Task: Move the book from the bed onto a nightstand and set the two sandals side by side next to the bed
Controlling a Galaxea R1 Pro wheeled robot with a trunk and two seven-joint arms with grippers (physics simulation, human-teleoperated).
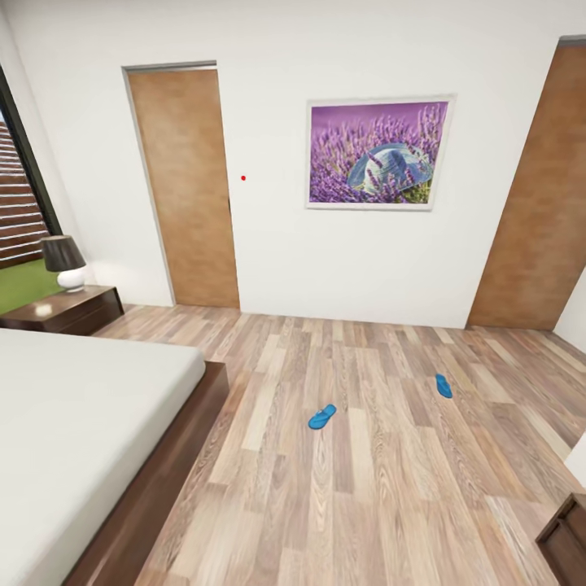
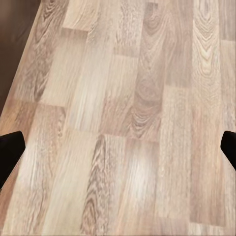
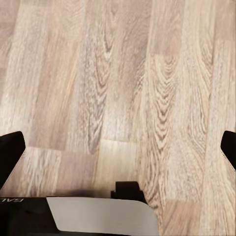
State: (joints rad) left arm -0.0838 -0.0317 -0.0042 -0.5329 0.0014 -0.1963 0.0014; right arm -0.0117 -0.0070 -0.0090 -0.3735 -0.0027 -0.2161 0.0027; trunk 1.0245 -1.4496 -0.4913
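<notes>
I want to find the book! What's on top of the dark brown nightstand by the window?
On the glossy dark brown nightstand stands a white lamp with a dark shade. A small pale blurry spot near its front could be a reflection. No book shows there. The drawers' insides are hidden.

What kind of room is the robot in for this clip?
A bedroom, by the look of it: a large bed with a pale mattress on a dark wood frame, a low nightstand with a lamp beside it, and two blue sandals lying apart on the wood-plank floor.

Head view high, facing the far wall point(image 1: 268, 244), both wrist views close, facing down, sharing the floor point(image 1: 366, 488).
</notes>
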